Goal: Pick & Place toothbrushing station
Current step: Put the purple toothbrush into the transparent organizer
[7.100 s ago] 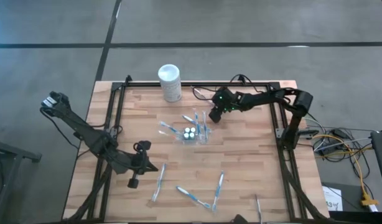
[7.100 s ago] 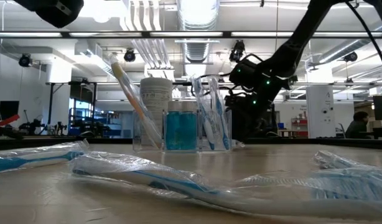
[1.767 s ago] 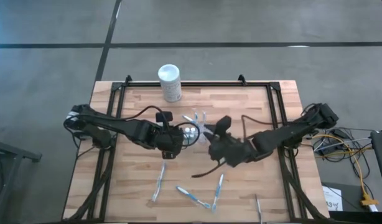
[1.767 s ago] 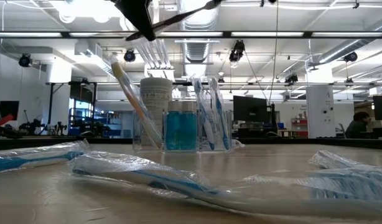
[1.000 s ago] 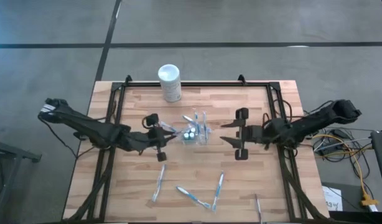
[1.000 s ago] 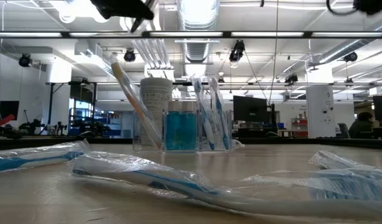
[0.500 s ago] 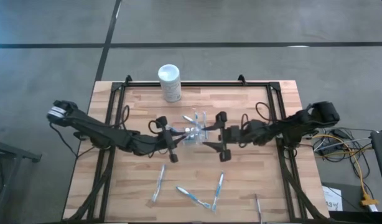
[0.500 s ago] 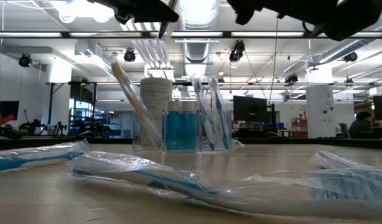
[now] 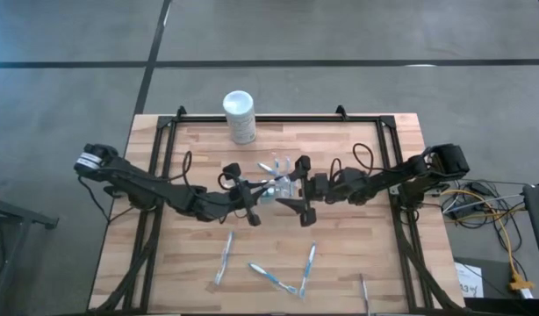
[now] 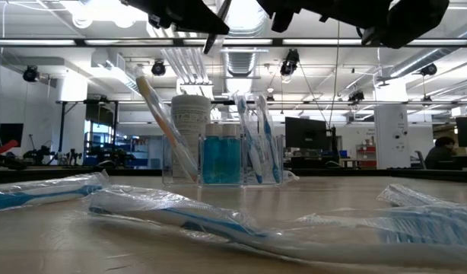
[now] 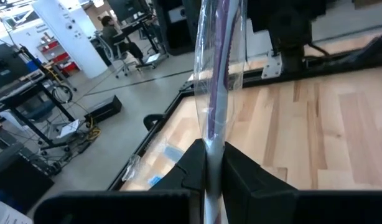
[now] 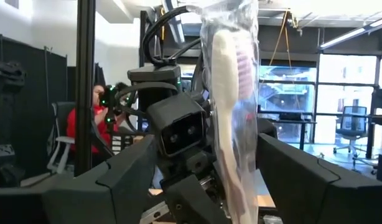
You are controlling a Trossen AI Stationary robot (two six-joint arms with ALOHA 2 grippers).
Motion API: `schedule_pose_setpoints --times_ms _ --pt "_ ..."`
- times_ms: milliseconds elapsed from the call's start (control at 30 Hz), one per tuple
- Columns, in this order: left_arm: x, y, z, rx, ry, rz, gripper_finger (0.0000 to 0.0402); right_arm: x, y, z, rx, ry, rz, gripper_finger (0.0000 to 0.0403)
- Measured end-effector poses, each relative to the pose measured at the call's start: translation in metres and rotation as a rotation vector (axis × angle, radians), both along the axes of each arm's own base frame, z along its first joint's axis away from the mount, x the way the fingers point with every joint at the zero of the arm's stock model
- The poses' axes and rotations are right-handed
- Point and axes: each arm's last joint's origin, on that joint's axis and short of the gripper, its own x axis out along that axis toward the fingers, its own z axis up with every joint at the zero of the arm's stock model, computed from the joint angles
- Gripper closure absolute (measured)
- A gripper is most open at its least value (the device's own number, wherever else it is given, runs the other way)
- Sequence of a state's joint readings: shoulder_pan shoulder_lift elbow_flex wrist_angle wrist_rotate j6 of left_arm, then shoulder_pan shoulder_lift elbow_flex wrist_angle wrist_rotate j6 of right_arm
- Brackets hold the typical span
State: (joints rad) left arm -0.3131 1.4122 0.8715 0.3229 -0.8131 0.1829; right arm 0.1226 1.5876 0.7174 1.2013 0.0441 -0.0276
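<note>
The toothbrushing station, a clear holder with blue cups and several brushes standing in it, sits on the table's middle. Above it my left gripper is shut on a toothbrush in a clear wrapper. My right gripper faces it from the table's right, open. Its two fingers stand on either side of the wrapped brush head; I cannot tell whether they touch the wrapper. My left gripper pinches the wrapped toothbrush's handle between its two fingers, wrapper and all. The fingers come nearly level from the table's left. The brush sticks out past the fingertips toward the right gripper, lifted clear above the station.
A white canister stands at the far edge. Several wrapped toothbrushes lie on the near part of the table, close to the low camera. A black frame borders the tabletop.
Both grippers have come in toward the table's middle and up, the left from the left with the wrapped toothbrush, the right from the right. They now face each other above the station, with the brush head between the right gripper's fingers.
</note>
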Motion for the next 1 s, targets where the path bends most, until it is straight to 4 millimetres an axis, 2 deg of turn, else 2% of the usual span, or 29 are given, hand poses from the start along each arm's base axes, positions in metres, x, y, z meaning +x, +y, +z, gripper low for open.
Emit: schedule_pose_setpoints --times_ms 233,400,733,800,1000 --pt "0.0 0.0008 0.0003 -0.001 -0.001 0.002 0.0374 0.0001 -0.0017 0.0004 0.016 0.0 0.0 0.0182" --pt "0.0008 0.0021 -0.0005 -0.004 0.001 0.001 0.0374 0.0007 -0.0033 -0.0007 0.007 0.011 -0.008 0.023" --pt "0.0013 0.0022 -0.0014 -0.02 0.002 -0.031 0.0374 0.001 -0.0055 -0.0014 -0.041 0.019 -0.034 0.0376" --pt "0.0013 0.0019 -0.0021 -0.023 0.007 -0.043 0.0363 0.0004 -0.0057 -0.0008 -0.06 0.029 -0.04 0.0383" --pt "-0.0038 -0.0025 0.0009 -0.044 0.012 -0.067 0.0292 -0.0086 -0.0073 0.0071 -0.086 0.139 -0.045 0.0387"
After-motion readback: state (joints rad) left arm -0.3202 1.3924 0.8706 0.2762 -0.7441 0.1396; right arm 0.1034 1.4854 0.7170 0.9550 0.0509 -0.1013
